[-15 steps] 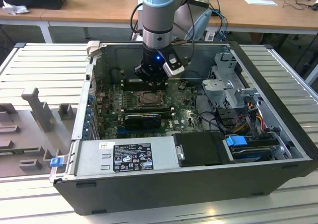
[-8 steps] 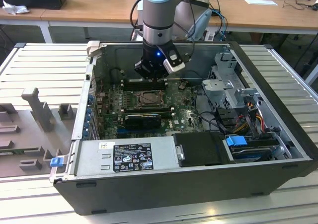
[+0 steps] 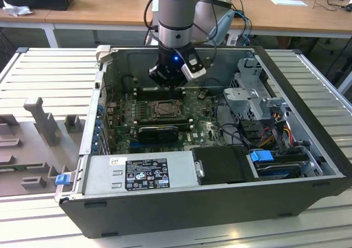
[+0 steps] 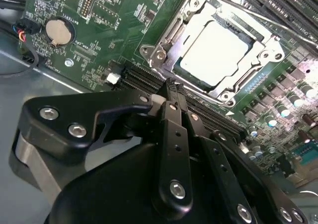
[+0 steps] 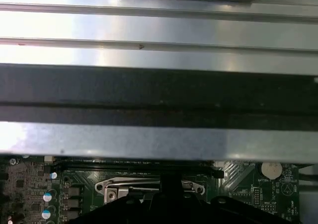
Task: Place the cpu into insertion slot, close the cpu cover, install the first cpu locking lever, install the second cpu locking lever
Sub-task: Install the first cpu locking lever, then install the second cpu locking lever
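The cpu [image 4: 213, 50], pale and square, lies flat in the insertion slot [image 3: 165, 109] on the green board inside the open computer case. The silver cpu cover [image 4: 171, 33] lies down around it, and the chip's face shows through its window. My gripper [image 4: 168, 92] hangs just above the board beside the socket, over the black memory slots [image 4: 144, 80]. Its black fingers [image 4: 171, 114] meet at the tips, shut with nothing held. In the exterior view my gripper [image 3: 168, 83] sits just behind the socket. In the first wrist view the socket's metal frame [image 5: 114, 186] shows under the case wall.
A long black card [image 3: 159, 131] lies in front of the socket. The power supply [image 3: 137, 174] fills the near side, and a drive cage [image 3: 253, 94] with cables stands at the exterior view's right. A coin battery [image 4: 58, 31] sits on the board. Case walls [image 3: 93, 121] surround everything.
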